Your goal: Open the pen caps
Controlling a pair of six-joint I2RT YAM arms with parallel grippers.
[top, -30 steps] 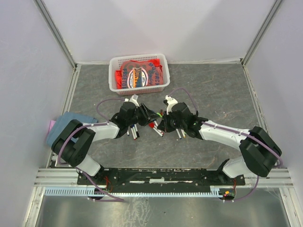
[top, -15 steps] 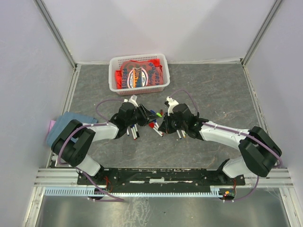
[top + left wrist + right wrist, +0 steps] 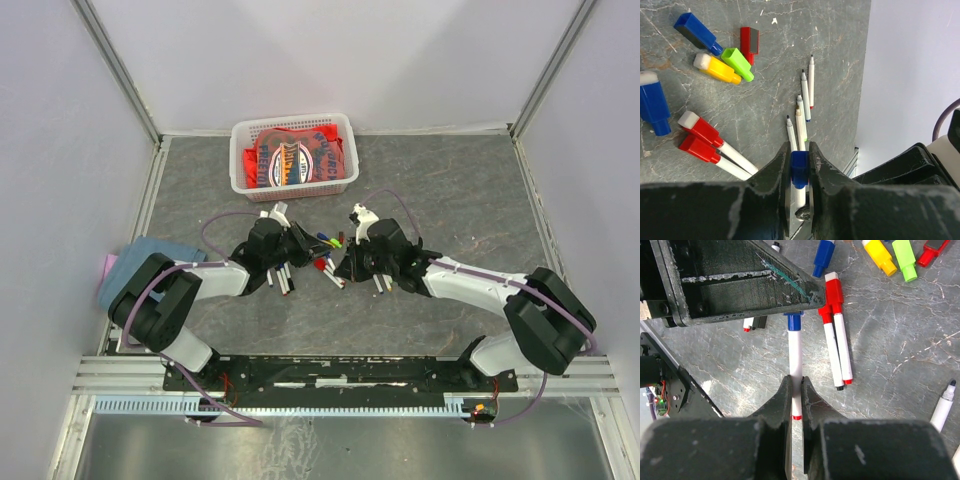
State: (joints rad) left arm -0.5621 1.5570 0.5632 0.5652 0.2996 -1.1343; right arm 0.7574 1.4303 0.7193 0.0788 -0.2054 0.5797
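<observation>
Friction is likely holding the small, stiff blue cap [image 3: 799,169] on its slick white barrel [image 3: 795,352]. The left gripper [image 3: 799,152] is pinching the cap and the right gripper [image 3: 796,383] is clamping the barrel's tail, near the middle of the table [image 3: 450,190], away from every edge.

A white plastic basket [image 3: 237,165] holding a red printed bag [image 3: 325,160] sits on the grey mat [image 3: 460,190]. Well left of it and nearer, a blue cloth [image 3: 135,255] lies against something pink [image 3: 108,268].
</observation>
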